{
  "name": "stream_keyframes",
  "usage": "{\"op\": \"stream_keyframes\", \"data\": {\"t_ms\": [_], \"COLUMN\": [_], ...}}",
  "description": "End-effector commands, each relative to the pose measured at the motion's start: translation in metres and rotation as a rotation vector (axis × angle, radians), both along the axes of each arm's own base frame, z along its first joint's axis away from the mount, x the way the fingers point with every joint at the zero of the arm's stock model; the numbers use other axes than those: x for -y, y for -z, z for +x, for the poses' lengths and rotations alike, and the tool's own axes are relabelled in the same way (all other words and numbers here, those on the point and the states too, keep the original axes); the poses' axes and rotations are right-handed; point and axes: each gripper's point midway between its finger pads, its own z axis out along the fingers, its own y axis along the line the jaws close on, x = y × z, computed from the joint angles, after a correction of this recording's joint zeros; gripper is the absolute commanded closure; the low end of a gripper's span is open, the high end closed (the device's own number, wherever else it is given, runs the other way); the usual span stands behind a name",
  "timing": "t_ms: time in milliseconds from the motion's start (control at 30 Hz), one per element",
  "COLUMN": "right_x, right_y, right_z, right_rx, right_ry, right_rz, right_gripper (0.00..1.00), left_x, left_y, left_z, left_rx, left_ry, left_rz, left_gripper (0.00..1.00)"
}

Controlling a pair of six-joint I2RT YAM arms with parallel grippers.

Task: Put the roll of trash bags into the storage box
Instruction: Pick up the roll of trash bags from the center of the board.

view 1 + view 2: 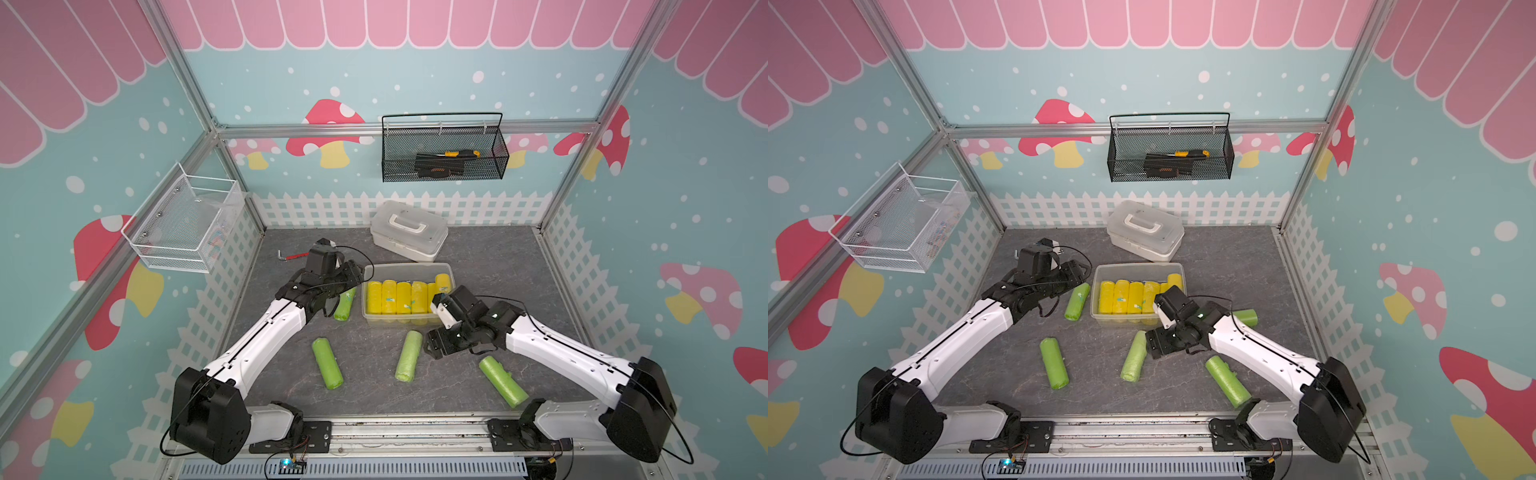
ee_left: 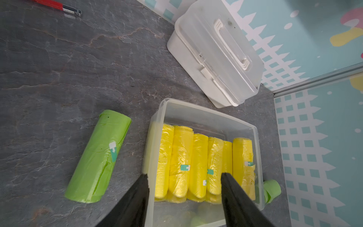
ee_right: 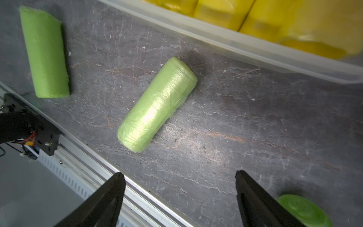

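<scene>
Far left: a lime-green cylindrical roll of trash bags (image 1: 327, 363) lies on the grey stone-look tabletop (image 1: 374, 399). Next, the left gripper (image 2: 184, 175) hangs at the left edge of the clear rectangular plastic storage box (image 1: 409, 266), fingers spread, empty. A second green roll (image 1: 345, 304) lies just outside the box's left wall. Yellow rolls (image 1: 399, 297) lie side by side inside the box. A middle green roll (image 1: 409, 355) lies on the table near the box's front. Just beside it is the right gripper (image 3: 179, 173), fingers wide apart, holding nothing. Farther right lies another green roll (image 1: 503, 381).

Dark tabletop (image 1: 498, 257); storage box (image 1: 406, 266), white case (image 1: 409, 232), green rolls (image 1: 328, 363).
</scene>
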Motion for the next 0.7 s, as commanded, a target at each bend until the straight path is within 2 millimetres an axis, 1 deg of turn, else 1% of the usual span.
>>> {"op": "stream_keyframes", "data": {"t_ms": [0, 100, 200, 333, 433, 667], "right_x": [-0.016, -0.027, -0.044, -0.064, -0.065, -0.058], "right_y": [0.001, 0.011, 0.022, 0.035, 0.047, 0.061], "right_z": [0.017, 0.022, 0.027, 0.025, 0.022, 0.016], "right_rx": [0.031, 0.015, -0.024, -0.056, -0.085, -0.118], "right_ry": [0.126, 0.163, 0.167, 0.162, 0.182, 0.225], "right_rz": [0.007, -0.006, -0.022, -0.032, -0.043, -0.073], "right_gripper": [0.09, 0.09, 0.11, 0.11, 0.12, 0.14], "left_x": [-0.006, -0.008, -0.01, -0.016, -0.02, -0.025], "left_y": [0.009, 0.012, 0.014, 0.016, 0.016, 0.022], "left_z": [-0.005, -0.006, -0.008, -0.01, -0.012, -0.015], "left_rx": [-0.013, -0.026, -0.029, -0.034, -0.033, -0.044], "left_ry": [0.011, 0.017, 0.023, 0.017, 0.012, 0.006], "left_rz": [0.018, 0.011, 0.017, 0.02, 0.017, 0.018], "left_gripper": [0.39, 0.39, 0.39, 0.39, 0.39, 0.39]}}
